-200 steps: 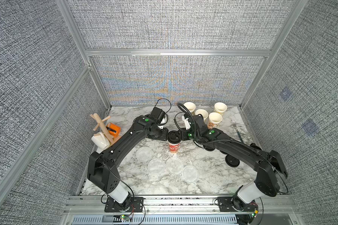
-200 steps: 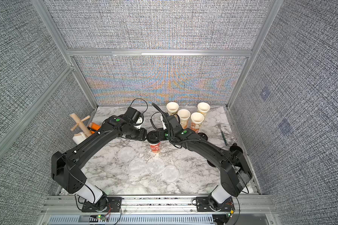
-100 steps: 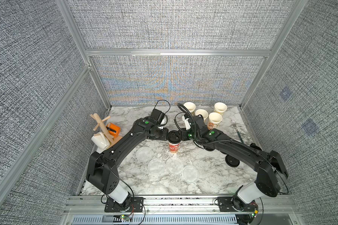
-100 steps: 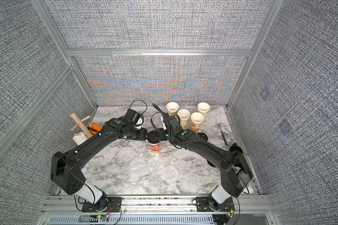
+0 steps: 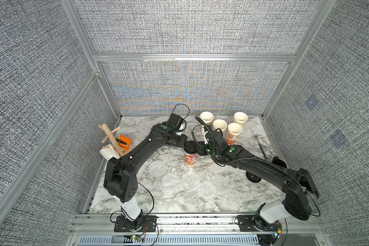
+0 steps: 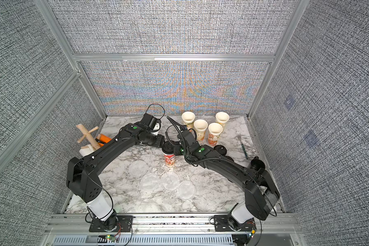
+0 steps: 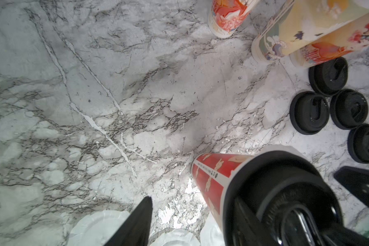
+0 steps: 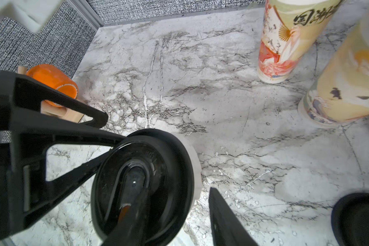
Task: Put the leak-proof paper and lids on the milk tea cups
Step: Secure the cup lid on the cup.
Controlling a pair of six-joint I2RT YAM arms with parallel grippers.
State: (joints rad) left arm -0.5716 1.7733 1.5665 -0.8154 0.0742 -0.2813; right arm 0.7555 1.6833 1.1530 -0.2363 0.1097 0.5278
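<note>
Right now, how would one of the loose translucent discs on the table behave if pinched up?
Probably floppy and light: the leak-proof paper looks thin enough to show marble through. Lying flat on the table, likely hard to pinch.

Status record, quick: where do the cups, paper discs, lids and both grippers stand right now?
lidded cup: centre, upright, black lid on, paper edge showing under it
open cups: four, at the back, uncovered
paper discs: four, flat on the table in front
loose lids: four, on the table
left gripper: open, one finger at the lid
right gripper: open, one finger on the lid
</note>
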